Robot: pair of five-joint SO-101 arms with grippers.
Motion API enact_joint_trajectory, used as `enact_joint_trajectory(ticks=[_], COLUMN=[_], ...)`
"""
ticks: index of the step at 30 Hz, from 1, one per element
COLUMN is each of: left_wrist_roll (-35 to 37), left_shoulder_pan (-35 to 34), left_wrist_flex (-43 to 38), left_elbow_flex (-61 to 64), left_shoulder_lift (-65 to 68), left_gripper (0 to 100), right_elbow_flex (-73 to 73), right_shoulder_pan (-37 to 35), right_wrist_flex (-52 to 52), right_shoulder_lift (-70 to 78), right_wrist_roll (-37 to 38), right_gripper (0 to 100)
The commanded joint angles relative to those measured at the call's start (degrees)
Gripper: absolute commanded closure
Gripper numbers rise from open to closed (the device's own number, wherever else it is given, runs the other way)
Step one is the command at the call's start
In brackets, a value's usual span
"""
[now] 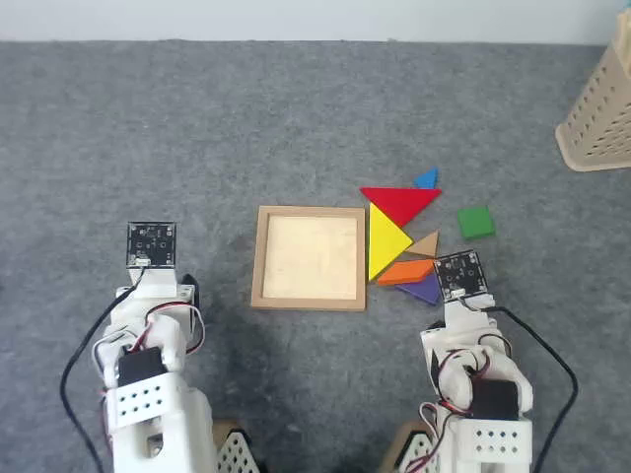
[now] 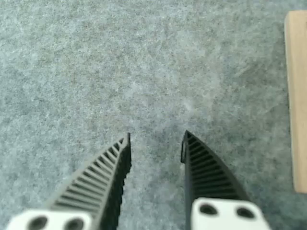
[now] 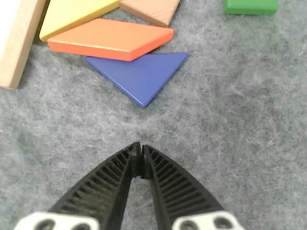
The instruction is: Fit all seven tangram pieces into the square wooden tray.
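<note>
The square wooden tray [image 1: 260, 258] lies empty mid-table. Just right of it are the pieces: a red triangle [image 1: 399, 202], a small blue triangle [image 1: 427, 178], a yellow triangle [image 1: 385, 241], a tan triangle [image 1: 424, 243], an orange parallelogram [image 1: 406, 272], a purple triangle [image 1: 422, 290] and a green square [image 1: 475, 222]. My right gripper [image 3: 140, 146] is shut on nothing, low over the carpet just short of the purple triangle [image 3: 141, 74]. Beyond that piece lies the orange parallelogram [image 3: 110, 39]. My left gripper [image 2: 157, 139] is open over bare carpet, with the tray's edge [image 2: 297, 96] off to its side.
A grey carpet covers the table. A perforated beige container [image 1: 601, 108] stands at the far right edge. The left arm [image 1: 148, 325] sits left of the tray, and the right arm [image 1: 473, 365] sits near the front, below the pieces.
</note>
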Motion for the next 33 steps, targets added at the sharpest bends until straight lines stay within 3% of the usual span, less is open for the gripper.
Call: enact_joint_trajectory(ticks=[1,4,9,12,25,29,31,33], left_wrist_roll=[-0.26,-0.18,-0.35,-0.26,-0.26,-0.26,-0.26,-0.26], left_shoulder_pan=[0.00,0.00,0.00,-0.09,-0.18,-0.18,-0.18,-0.18], left_wrist_flex=[-0.35,7.38,28.84,35.08,34.46,34.46,34.46,34.46], left_elbow_flex=[3.03,2.95,2.59,2.59,2.59,2.59,2.59,2.59], left_shoulder_lift=[-10.99,-18.46,-28.31,-34.20,-33.41,-33.41,-33.41,-33.41], left_gripper=[83,83,83,83,83,83,83,83], right_elbow_flex=[0.88,0.88,0.88,0.88,0.88,0.88,0.79,0.53], right_shoulder_pan=[0.04,0.04,0.04,0.04,-0.22,0.04,0.84,3.21], right_wrist_flex=[0.40,0.40,0.40,0.40,0.40,-3.91,-7.96,-12.26], right_shoulder_lift=[-1.36,-1.36,-1.36,-1.36,-1.54,-1.89,-1.89,-1.89], right_wrist_roll=[-0.53,-0.53,-0.53,-0.53,-0.53,-0.09,4.40,13.98], right_gripper=[99.1,99.1,99.1,99.1,99.1,99.0,98.9,98.8])
